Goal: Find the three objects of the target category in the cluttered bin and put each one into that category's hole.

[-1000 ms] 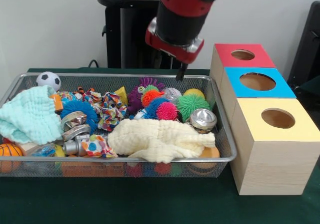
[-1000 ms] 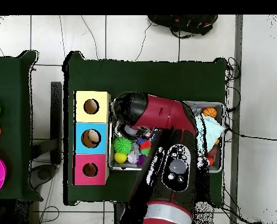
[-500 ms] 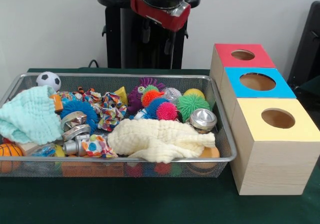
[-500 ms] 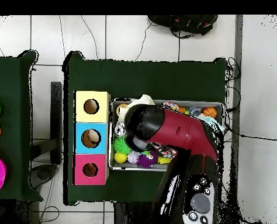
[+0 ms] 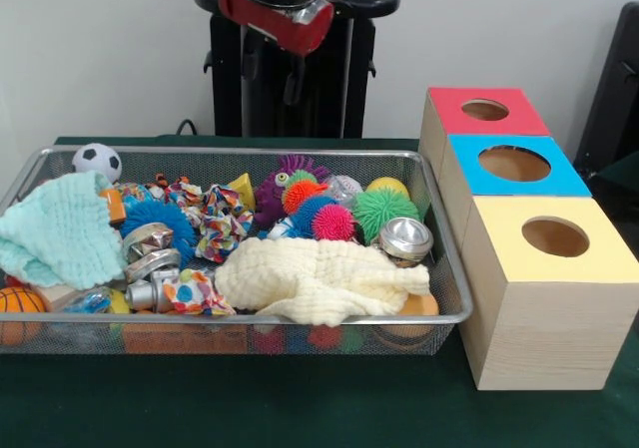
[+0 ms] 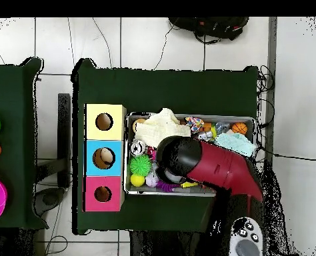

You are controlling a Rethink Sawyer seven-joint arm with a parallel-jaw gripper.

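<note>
1. I am seeing the gripper [image 5: 270,74] hanging high above the far edge of the wire bin [image 5: 447,268], toward its middle; its two dark fingers [image 5: 294,81] are pointing down and standing apart, with nothing between them.
2. From overhead, the red arm [image 6: 214,167] is lying across the bin and hiding its middle, so the gripper itself is not showing there.
3. The bin is sitting on the green bench [image 5: 300,408], just beside the row of three boxes.
4. The boxes are standing in a line touching one another: the yellow-topped box [image 5: 549,238] nearest the camera, the blue-topped box [image 5: 514,164] in the middle, the red-topped box [image 5: 484,111] farthest; each is showing one round hole in its top.
5. In the overhead view, something pale is sitting inside the blue-topped box's hole [image 6: 103,158].
6. Inside the bin, a cream cloth [image 5: 319,278] is lying along the near side, with a mint cloth [image 5: 60,230] heaped at the left end.
7. Spiky rubber balls are bunching together near the far right: a green one [image 5: 384,209], a pink one [image 5: 334,222] and an orange one [image 5: 300,194], with a purple fuzzy toy [image 5: 275,194] just beside them.
8. A shiny metal tin [image 5: 404,238] is resting beside the green ball, a small soccer ball [image 5: 97,159] is sitting at the far left corner, and a little basketball [image 5: 20,303] is at the near left.
</note>
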